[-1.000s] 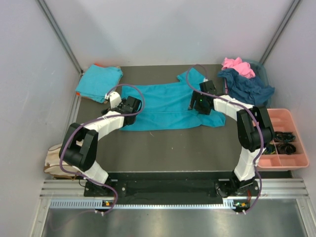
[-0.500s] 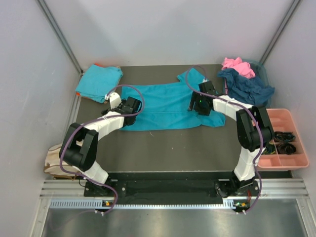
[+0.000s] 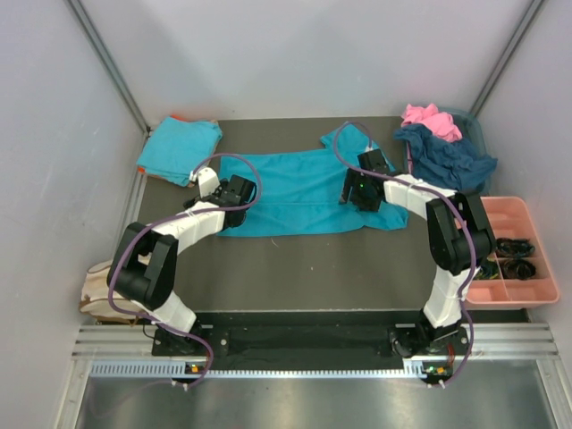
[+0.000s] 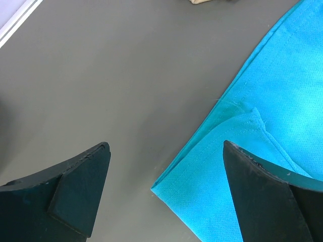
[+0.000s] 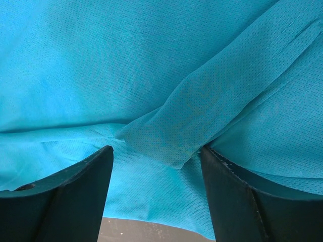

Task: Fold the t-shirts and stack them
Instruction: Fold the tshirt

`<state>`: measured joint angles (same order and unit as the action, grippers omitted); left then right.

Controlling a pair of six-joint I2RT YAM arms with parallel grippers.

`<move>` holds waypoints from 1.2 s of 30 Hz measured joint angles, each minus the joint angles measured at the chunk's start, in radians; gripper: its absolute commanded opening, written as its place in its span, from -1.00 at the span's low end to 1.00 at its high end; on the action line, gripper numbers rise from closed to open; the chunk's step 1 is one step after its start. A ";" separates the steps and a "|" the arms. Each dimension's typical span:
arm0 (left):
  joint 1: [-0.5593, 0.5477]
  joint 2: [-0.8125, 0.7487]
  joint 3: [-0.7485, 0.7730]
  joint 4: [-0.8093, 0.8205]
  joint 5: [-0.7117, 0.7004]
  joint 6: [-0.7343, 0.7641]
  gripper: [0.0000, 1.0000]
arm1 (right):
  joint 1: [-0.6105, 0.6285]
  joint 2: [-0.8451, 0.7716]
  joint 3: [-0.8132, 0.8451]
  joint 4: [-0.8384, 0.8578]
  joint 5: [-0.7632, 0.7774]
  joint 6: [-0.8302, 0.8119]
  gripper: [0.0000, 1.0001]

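Turquoise cloth t-shirt (image 3: pixel 295 192) is lying mid-frame, barely folded. Folded turquoise shirt (image 3: pixel 181 148) is waiting upper left; crumpled pink shirt (image 3: pixel 429 118) and navy shirt (image 3: pixel 451 159) upper right are remaining. Left gripper (image 4: pixel 165 147) and right gripper (image 5: pixel 156 148) are hovering with jaws apart, holding nothing.

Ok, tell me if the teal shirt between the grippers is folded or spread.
Mostly spread: the teal shirt lies flat and wide on the table; the right wrist view shows one flap folded over it.
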<state>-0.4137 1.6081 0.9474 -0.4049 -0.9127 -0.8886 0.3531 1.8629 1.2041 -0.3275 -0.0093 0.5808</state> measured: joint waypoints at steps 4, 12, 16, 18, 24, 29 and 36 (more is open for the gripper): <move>0.000 0.000 0.000 -0.001 0.000 0.000 0.95 | 0.000 0.000 0.000 0.001 0.000 0.000 0.40; 0.000 0.000 0.000 -0.014 -0.001 -0.003 0.95 | 0.000 0.010 0.008 0.035 -0.010 0.002 0.40; 0.000 -0.001 -0.001 -0.024 -0.002 -0.003 0.95 | 0.000 0.027 0.010 0.111 -0.045 0.008 0.40; 0.000 -0.003 -0.005 -0.030 -0.002 -0.004 0.95 | 0.000 0.044 0.017 0.168 -0.081 0.014 0.40; 0.000 -0.027 -0.019 -0.047 -0.002 -0.008 0.95 | 0.003 0.057 0.021 0.388 -0.184 0.037 0.41; 0.000 -0.031 -0.020 -0.052 -0.002 -0.008 0.94 | 0.005 0.058 0.042 0.452 -0.229 0.040 0.41; 0.000 -0.031 -0.020 -0.053 -0.002 -0.008 0.94 | 0.005 0.050 0.040 0.421 -0.192 0.013 0.42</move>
<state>-0.4137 1.5768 0.9272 -0.4580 -0.9146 -0.8967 0.3584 1.9129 1.2438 0.0933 -0.2016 0.5934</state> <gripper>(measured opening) 0.972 0.705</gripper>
